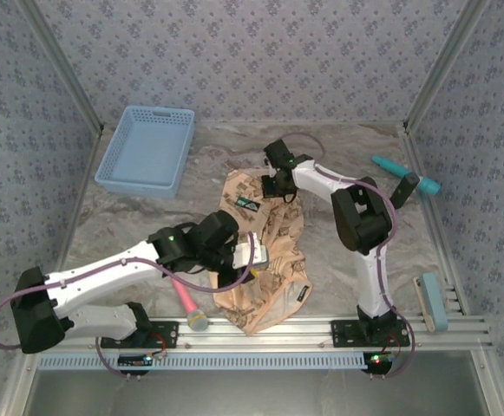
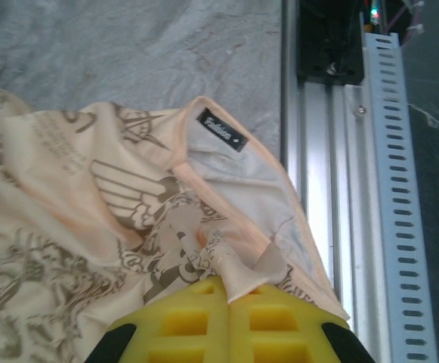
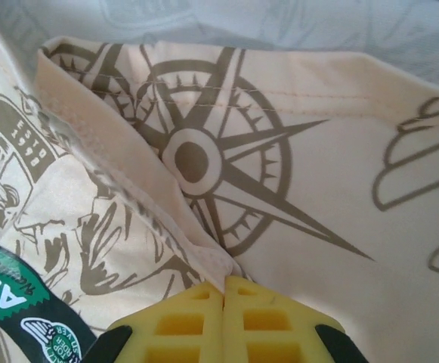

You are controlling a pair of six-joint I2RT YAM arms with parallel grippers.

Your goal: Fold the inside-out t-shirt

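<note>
Currently: inside-out t-shirt (image 1: 273, 277) lies crumpled at table (image 1: 225, 152) centre-front, betw. both arms. L gripper (image 2: 227, 291) pinched tight on cloth fold nr black label (image 2: 223, 129). R gripper (image 3: 224, 286) clamped on seam fold by compass print (image 3: 193, 159).

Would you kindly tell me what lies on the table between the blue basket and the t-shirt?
Nothing: in the top external view, the stretch of marbled table between the blue basket and the t-shirt is bare.
</note>
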